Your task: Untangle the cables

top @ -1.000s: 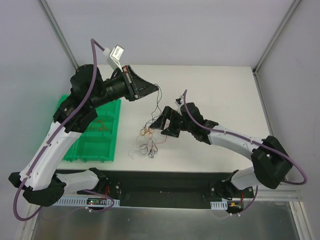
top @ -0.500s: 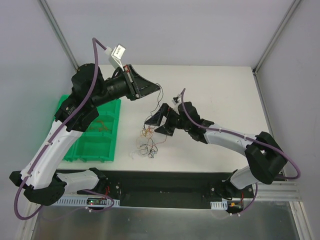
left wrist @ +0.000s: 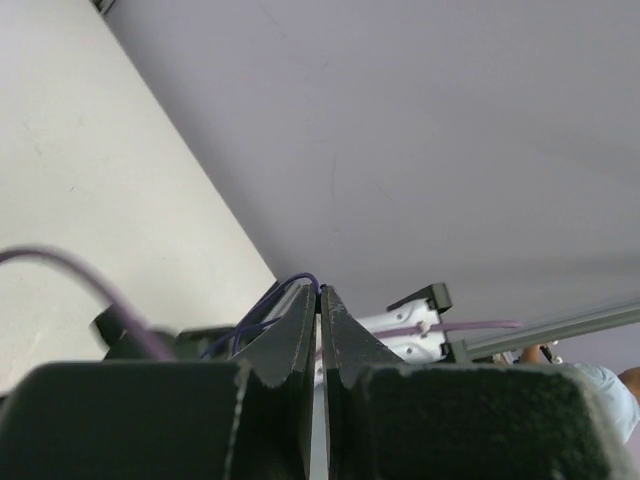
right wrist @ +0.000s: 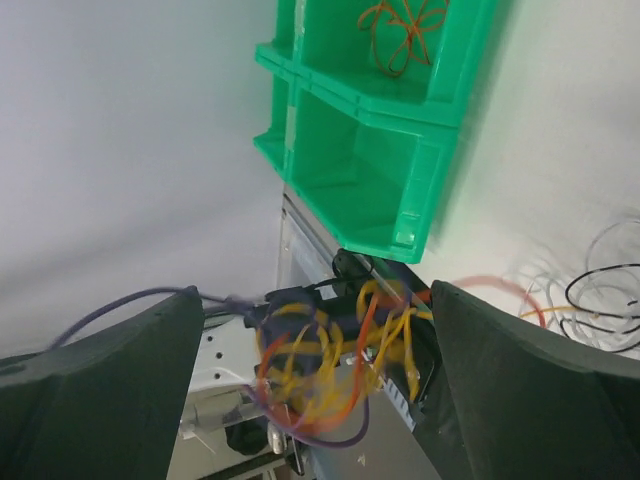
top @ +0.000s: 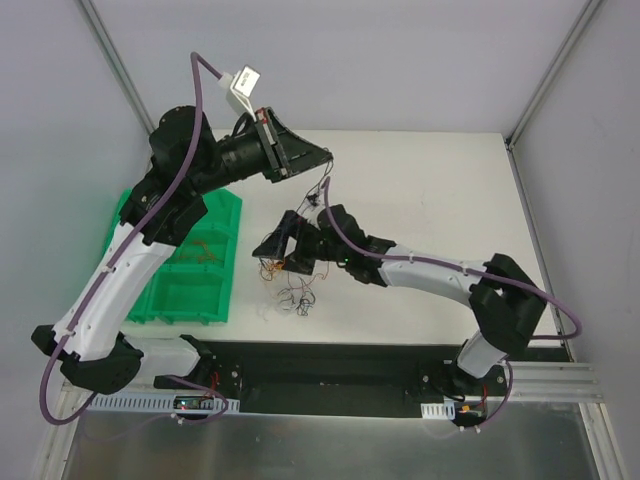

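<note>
My left gripper (top: pixel 322 158) is raised above the table's far side and shut on a thin dark purple wire (left wrist: pixel 285 291). In the top view this wire (top: pixel 322 185) hangs down toward the right arm. My right gripper (top: pixel 278 246) is wide open, well above the table beside the green tray. In the right wrist view a blurred clump of yellow, orange and purple wires (right wrist: pixel 335 350) hangs between its open fingers (right wrist: pixel 110 385), unclamped. Loose black and white strands (top: pixel 297 296) lie on the table in front; they also show in the right wrist view (right wrist: pixel 600 290).
A green compartment tray (top: pixel 150 300) stands at the left, with curly orange wires (top: pixel 205 250) in one cell; both show in the right wrist view, the tray (right wrist: pixel 400 140) and the orange wires (right wrist: pixel 400 22). Grey walls enclose the white table (top: pixel 440 190).
My right gripper has moved left toward the tray, with the wire clump now between its fingers. My left gripper has risen and shifted right, still holding the thin wire.
</note>
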You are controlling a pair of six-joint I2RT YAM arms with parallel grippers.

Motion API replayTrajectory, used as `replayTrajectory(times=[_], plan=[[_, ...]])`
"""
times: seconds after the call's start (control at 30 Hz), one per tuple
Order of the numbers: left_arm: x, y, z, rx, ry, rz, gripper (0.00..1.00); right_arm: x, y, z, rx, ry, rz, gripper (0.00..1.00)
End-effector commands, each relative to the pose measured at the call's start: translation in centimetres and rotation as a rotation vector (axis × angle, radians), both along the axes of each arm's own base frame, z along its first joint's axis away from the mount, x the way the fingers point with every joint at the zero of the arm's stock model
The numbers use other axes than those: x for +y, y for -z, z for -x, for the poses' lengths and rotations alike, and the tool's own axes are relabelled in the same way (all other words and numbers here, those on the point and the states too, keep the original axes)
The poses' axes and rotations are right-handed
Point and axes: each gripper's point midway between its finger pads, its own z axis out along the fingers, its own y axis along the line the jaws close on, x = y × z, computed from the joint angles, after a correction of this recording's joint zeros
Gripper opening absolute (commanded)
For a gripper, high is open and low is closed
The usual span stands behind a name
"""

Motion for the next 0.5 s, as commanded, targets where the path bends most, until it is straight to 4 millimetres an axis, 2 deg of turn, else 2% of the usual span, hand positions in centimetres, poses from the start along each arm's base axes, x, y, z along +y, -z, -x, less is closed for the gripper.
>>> replayTrajectory(times=[0.0,0.07,0.1,0.13,0.23,0.3,0.37,0.47], plan=[[0.3,-7.6,1.3,-0.172,0.037,0.123,0.0,2.3,3.7,0.2,0.012,-0.002,0.132,0.98],[0.6,-10.2,1.8,-0.229,0.041,0.155,0.0,1.2,7.0,-0.5,0.07,0.038,0.231,0.99],[1.0,-11.6,2.2,-0.259,0.036,0.176,0.0,-0.3,9.0,-1.1,0.112,0.076,0.293,0.99],[1.5,-12.8,2.7,-0.285,0.029,0.192,0.0,-1.8,10.1,-2.2,0.144,0.12,0.316,0.97],[3.3,-14.9,3.4,-0.34,-0.039,0.194,0.0,-9.4,13.4,-5.2,0.154,0.279,0.424,0.96],[5.1,-16.2,4.1,-0.392,-0.105,0.195,0.0,-13.5,14.2,-6.5,0.144,0.309,0.481,0.95],[6.7,-17.6,4.8,-0.443,-0.163,0.206,0.0,-17.9,15.4,-6.6,0.168,0.333,0.565,0.96],[8.9,-19.4,5.6,-0.499,-0.244,0.222,0.0,-23.8,16.2,-6.9,0.19,0.408,0.613,0.96]])
